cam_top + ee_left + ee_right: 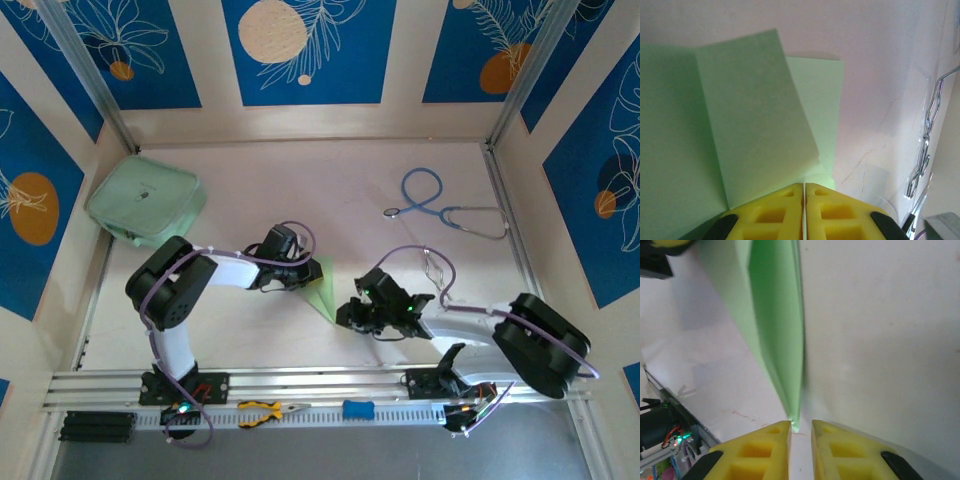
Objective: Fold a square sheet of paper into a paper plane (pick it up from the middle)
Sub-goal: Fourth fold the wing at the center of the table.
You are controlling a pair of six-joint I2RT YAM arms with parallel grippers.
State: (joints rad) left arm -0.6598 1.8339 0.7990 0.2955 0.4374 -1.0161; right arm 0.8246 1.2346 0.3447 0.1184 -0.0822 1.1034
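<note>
From the top view, the job looked to be in the middle of the folding. The square sheet of paper (322, 288), already creased to a point, lay between the two claws. The left claw (305, 272) was at its top end and the right claw (350, 312) was just beside its bottom tip. Both arms were bent at the elbow and reached in low over the surface (300, 180) toward each other.

From the left wrist view, the left claw (804, 187) was clenched on the paper (755, 115). A folded flap spread out just ahead of it.

From the right wrist view, the right claw (800, 426) was a little bit released. The thin tip of the paper (775, 315) sat right at the gap, not pinched.

I think the next move calls for the left claw to hold tight. The right claw would then have to take a new spot and press the crease flat, gently, because the paper is thin.
</note>
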